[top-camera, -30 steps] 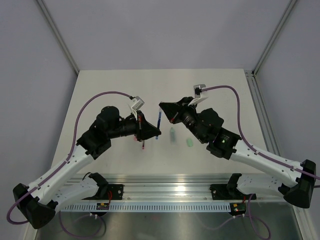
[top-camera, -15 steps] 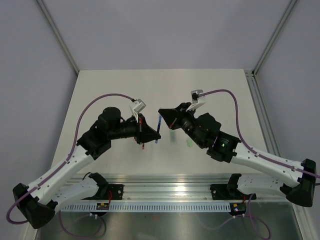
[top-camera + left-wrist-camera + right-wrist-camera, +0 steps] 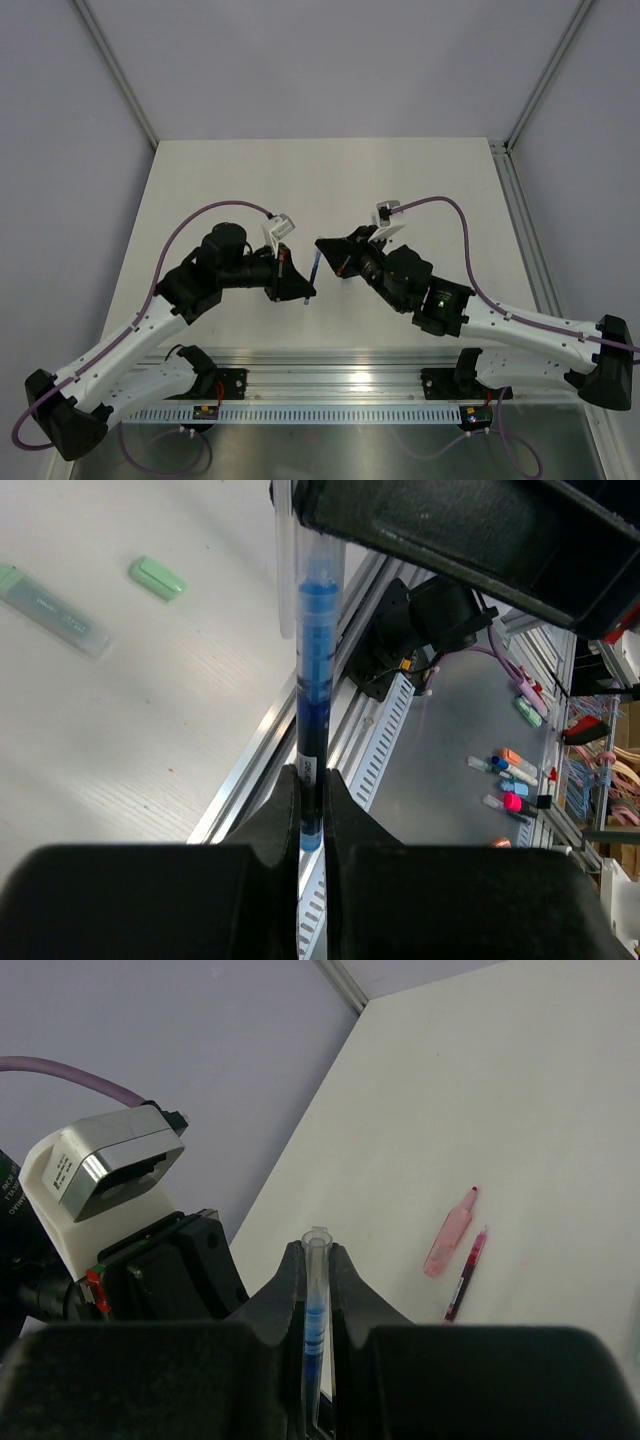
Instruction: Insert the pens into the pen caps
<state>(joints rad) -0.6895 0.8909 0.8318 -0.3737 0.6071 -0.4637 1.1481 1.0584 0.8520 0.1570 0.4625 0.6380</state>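
Observation:
A dark blue pen (image 3: 312,695) spans the gap between my two grippers above the table (image 3: 240,180). My left gripper (image 3: 311,780) is shut on its rear end. Its front part sits inside a clear whitish pen cap (image 3: 317,1290), and my right gripper (image 3: 318,1250) is shut on that cap. From above, the blue pen (image 3: 312,272) shows as a short line between the left gripper (image 3: 302,288) and the right gripper (image 3: 323,247). A pink cap (image 3: 450,1232) and a red pen (image 3: 466,1275) lie side by side on the table. A grey-green cap (image 3: 55,610) and a light green cap (image 3: 157,577) lie apart.
An aluminium rail (image 3: 330,365) runs along the table's near edge. Below it, several spare markers (image 3: 510,780) lie on a grey shelf. The left wrist's white camera housing (image 3: 105,1165) stands close in front of the right gripper.
Both grippers have shifted together toward the near edge, still joined by the blue pen. The right arm now covers the green caps in the top view.

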